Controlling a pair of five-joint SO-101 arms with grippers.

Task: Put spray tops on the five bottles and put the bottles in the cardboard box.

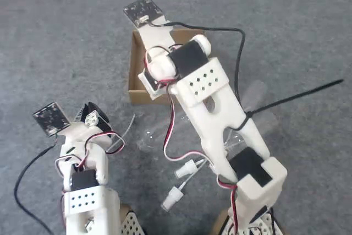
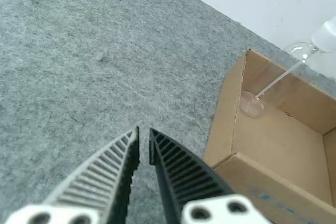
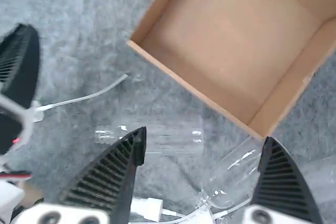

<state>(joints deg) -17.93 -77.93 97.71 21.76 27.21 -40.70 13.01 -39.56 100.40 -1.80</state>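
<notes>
The right gripper (image 3: pixel 205 139) is spread wide, grasping nothing, above a clear bottle (image 3: pixel 152 136) lying on the carpet beside the cardboard box (image 3: pixel 236 51). The left gripper (image 2: pixel 144 130) is pressed almost together, empty. A second bottle (image 2: pixel 295 51), cut off at the edge, seemingly leans inside the box.

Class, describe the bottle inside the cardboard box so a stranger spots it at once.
Find the cardboard box on the grey carpet. A clear bottle leans inside against one wall, white spray top poking above the rim. The other bottles lie outside on the carpet.
</notes>
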